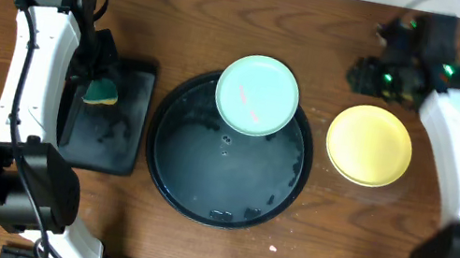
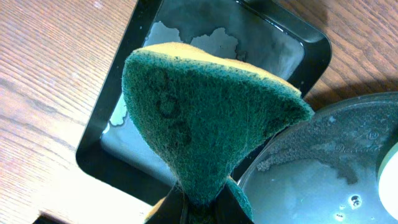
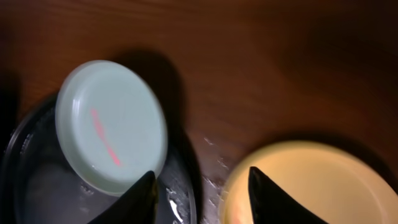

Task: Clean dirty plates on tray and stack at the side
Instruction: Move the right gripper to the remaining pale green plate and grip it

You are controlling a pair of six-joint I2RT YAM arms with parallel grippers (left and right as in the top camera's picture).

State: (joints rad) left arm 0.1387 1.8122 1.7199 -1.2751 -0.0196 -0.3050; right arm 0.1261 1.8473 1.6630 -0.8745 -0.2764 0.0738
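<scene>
Now the left end effector [image 2: 199,210] is shut tight on a green sponge [image 2: 205,118]. The sponge hangs over the small black tray [image 1: 114,142], which has wet patches in it. The right end effector [image 3: 205,199] is partly open and holds nothing. It sits above the bench [image 1: 328,4], over on the far right side.

One mint plate [image 1: 257,96] lies on the far side of the big round tray [image 1: 200,190], and its edge goes out over the rim. It has a pink streak [image 3: 106,137] on it, so I think it is dirty. The yellow plate [image 1: 369,146] lies on the bench just beside the big round tray, on the right. It looks clean to me. I can see only these two plates.

What matters most is where the mint plate is. From the sponge it lies off to the right, across the far rim of the big round tray. From the open right end effector it lies to the left and a bit closer to the robot. I think the right arm is the nearer one. The plate is round, so it has no long side, but the pink streak runs on a slant. My guess is that the sponge must cross over to the plate and rub along that streak. The plate sits partly on the rim, so a hard push could tip it or make it slide.
</scene>
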